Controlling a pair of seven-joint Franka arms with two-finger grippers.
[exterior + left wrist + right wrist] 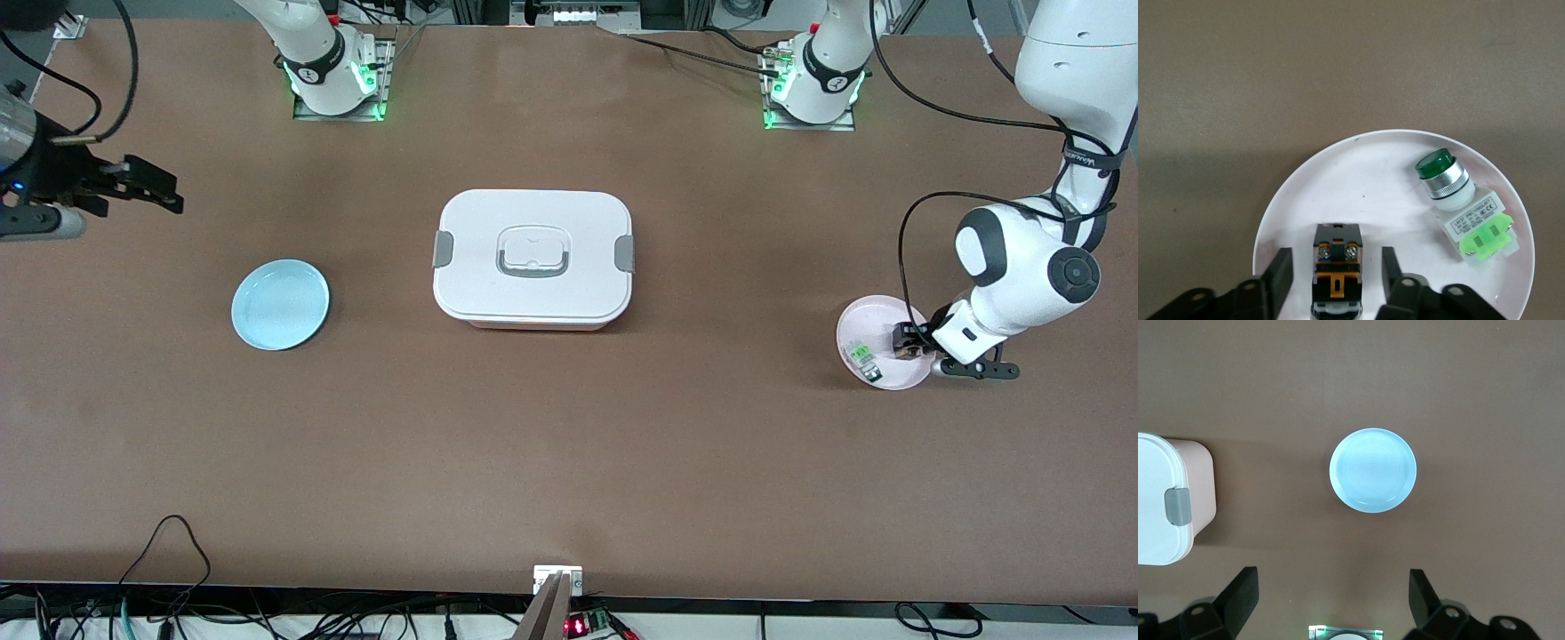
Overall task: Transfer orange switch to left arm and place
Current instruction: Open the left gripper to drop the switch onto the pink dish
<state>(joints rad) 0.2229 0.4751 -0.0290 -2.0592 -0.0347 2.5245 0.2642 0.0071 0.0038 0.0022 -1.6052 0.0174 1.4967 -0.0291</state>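
Note:
The orange switch (pixel 1337 275), a small black block with an orange face, lies on a pale pink plate (pixel 1358 177) at the left arm's end of the table. My left gripper (pixel 1335 270) is down at the plate, open. Its fingers (pixel 1278 273) stand on either side of the switch with a gap on each side. In the front view the switch (pixel 906 350) sits between the left gripper's (pixel 907 340) fingers on the plate (pixel 867 318). The white lidded box (pixel 533 258) stands mid-table. My right gripper (pixel 172 199) is open and empty, up in the air at the right arm's end.
A green-and-clear component (pixel 1459 208) lies on the pink plate beside the switch. A light blue plate (pixel 280 304) sits toward the right arm's end; the right wrist view shows it (pixel 1373 470) with the box's clipped end (pixel 1165 500).

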